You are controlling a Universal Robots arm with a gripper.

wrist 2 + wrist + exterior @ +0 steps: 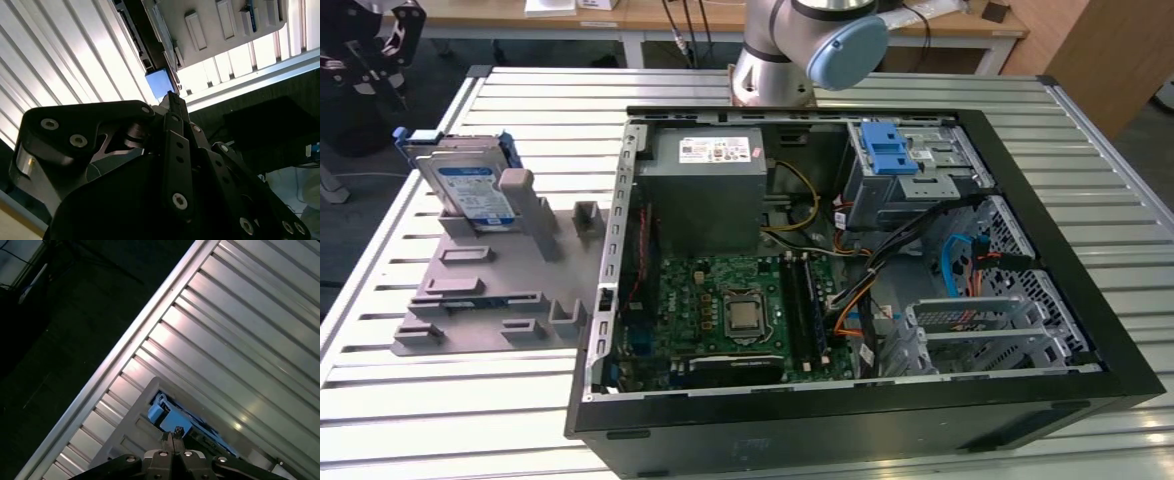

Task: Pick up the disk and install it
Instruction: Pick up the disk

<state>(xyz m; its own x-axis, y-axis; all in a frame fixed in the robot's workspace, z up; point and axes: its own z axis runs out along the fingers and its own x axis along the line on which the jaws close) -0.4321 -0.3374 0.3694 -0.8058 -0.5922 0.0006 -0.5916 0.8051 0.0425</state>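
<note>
we see a ribbed metal table (427,400) across the exterior view. on it, centre to right of the frame, an open computer case (854,425) lies on its side with its boards and cables showing. the arm's base (774,60) rises at the top centre, behind the case. a grey plastic holder (480,300) lies on the table at the left of the frame, just beside the case. the disk (467,185) stands on edge in the holder's far end, upper left of the frame, blue rails showing. in the first wrist view the claw (172,436) hangs apart from the disk, its fingers pressed together with nothing between them.
</note>
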